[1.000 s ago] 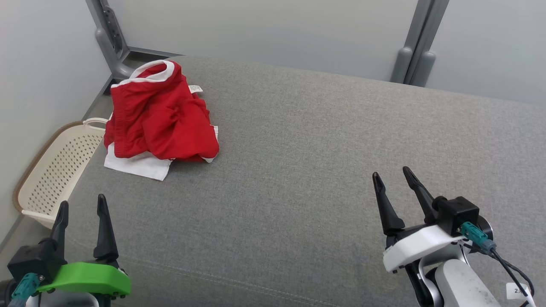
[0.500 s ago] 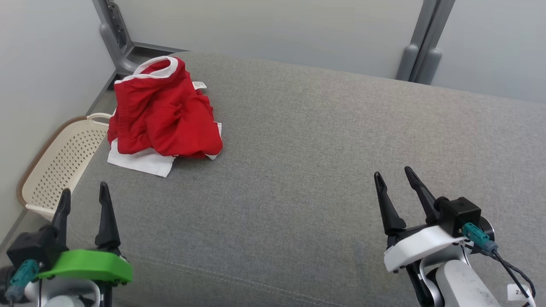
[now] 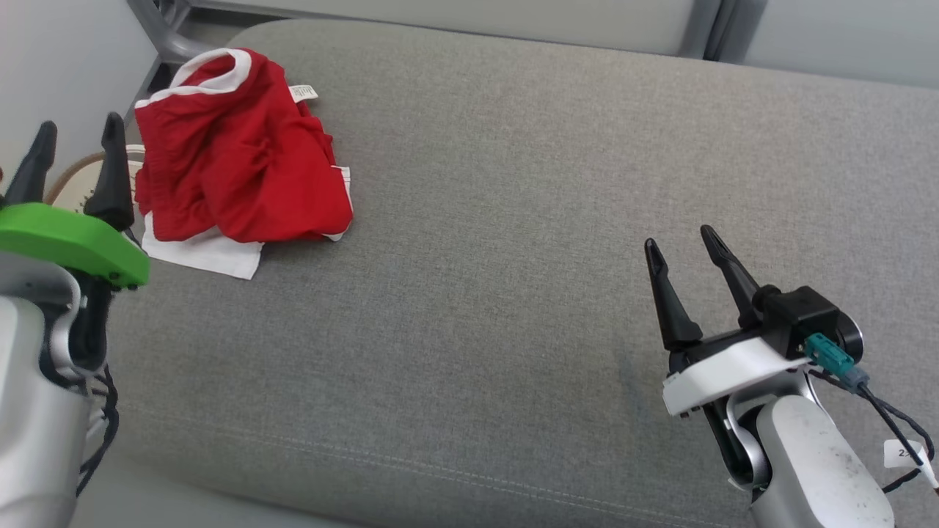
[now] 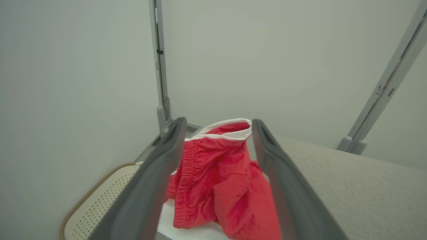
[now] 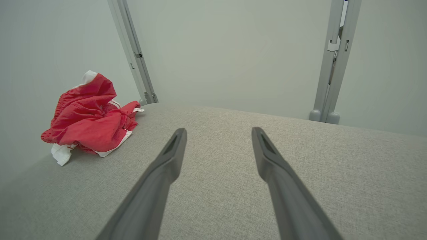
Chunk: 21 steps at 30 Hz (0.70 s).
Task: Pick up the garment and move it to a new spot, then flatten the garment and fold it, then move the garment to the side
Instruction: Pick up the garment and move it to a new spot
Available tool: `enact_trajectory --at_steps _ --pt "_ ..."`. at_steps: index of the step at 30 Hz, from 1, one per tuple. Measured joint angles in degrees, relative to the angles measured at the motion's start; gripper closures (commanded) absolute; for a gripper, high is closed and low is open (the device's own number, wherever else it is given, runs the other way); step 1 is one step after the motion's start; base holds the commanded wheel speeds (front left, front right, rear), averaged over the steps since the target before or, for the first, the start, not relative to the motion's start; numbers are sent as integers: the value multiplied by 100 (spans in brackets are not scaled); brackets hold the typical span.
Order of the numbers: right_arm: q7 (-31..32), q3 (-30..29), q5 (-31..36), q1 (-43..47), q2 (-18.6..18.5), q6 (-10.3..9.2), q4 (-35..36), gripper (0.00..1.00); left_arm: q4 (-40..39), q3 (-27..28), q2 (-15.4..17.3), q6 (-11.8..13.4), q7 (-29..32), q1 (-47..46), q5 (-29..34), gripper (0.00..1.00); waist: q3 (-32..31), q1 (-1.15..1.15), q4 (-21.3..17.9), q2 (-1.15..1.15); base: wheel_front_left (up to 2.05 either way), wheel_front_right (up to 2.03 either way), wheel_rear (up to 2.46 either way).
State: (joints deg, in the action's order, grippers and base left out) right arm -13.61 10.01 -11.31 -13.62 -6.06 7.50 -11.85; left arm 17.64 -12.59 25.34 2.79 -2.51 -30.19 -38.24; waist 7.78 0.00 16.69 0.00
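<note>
Grey cushion (image 3: 513, 220) spreads before you. Your left gripper (image 3: 79, 125) has risen toward ten o'clock in the last second, jaws spread and empty, and now sits just beside the garment (image 3: 235, 169), so the pickup looks about to begin. The garment lies at eleven o'clock, a crumpled red heap with white trim. Your right gripper (image 3: 680, 238), at four o'clock, stands released and empty.

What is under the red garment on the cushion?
White cloth pokes out beneath the red garment at its near edge, flat on the grey cushion. How far it runs underneath, and whether it is separate, is covered.
</note>
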Motion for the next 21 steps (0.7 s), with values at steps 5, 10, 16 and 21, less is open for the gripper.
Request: enact_trajectory --at_steps 5,10,16,21 --pt "77 102 44 -302 -93 0 148 0 1421 -24 68 -466 486 -1148 -249 0 465 0 -204 0 0 0 0" --pt "119 202 54 -457 -171 0 226 0 2472 3 164 -705 835 -1824 -469 0 855 0 -416 0 0 0 0" --pt "125 283 79 -591 -225 0 292 0 3379 -23 292 -891 1255 -2312 -639 0 1280 0 -661 0 0 0 0" --pt "124 349 82 -665 -222 0 301 0 3928 7 442 -933 1305 -2570 -727 0 1573 0 -827 0 0 0 0"
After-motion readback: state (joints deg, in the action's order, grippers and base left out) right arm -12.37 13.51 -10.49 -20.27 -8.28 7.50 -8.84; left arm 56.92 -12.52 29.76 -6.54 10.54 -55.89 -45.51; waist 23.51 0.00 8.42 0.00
